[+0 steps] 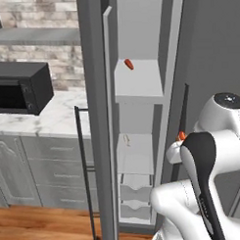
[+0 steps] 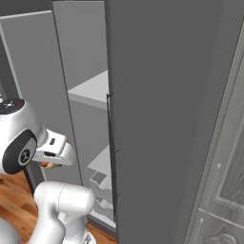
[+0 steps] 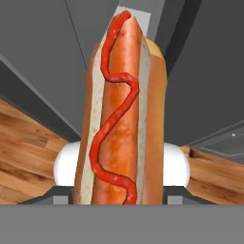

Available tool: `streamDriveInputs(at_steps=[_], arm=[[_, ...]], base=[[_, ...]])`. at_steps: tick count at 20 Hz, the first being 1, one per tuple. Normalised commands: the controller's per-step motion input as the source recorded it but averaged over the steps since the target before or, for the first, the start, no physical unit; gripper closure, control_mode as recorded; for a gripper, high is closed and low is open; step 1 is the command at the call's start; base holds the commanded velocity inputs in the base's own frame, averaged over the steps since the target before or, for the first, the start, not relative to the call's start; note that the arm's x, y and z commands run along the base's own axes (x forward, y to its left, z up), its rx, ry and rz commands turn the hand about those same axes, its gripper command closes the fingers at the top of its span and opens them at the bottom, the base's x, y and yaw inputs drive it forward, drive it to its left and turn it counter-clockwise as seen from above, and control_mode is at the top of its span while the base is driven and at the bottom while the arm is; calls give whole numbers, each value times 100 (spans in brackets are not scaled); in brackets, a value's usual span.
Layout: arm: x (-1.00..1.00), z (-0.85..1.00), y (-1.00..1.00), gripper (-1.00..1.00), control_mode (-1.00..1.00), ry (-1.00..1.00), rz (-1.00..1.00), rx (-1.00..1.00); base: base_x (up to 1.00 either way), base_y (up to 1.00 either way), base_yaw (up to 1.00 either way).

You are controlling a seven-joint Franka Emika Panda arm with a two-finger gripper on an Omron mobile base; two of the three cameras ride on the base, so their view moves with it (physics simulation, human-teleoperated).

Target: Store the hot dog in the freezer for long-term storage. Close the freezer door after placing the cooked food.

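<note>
Gripper (image 3: pixel 121 202): closed on the hot dog (image 3: pixel 121 109), which stands lengthwise up the hand view, sausage and ketchup squiggle facing the camera.
Hot dog's place: held in front of the freezer (image 1: pixel 141 111), outside it.
Freezer door (image 1: pixel 98 118): open, pale shelves showing.
Upper shelf (image 1: pixel 140 82): holds a small bare red-orange piece (image 1: pixel 129 64).
Left of freezer: black microwave (image 1: pixel 20 88) on a marble counter (image 1: pixel 58 119).

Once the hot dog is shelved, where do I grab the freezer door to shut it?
Take the dark grey freezer door by its thin black vertical bar handle, from its outer face. The bar stands proud of the flat panel, leaving room for the jaws.
</note>
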Motion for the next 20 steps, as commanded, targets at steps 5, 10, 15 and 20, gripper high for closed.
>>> streamDriveInputs(at_steps=[5,10,15,20], arm=[[0,0,0,100,100,0,0,0],[0,0,0,100,100,0,0,0],[0,0,0,100,100,0,0,0],[0,0,0,100,100,0,0,0]], base=[[5,3,1],[0,9,0],[1,15,0],[26,21,5]])
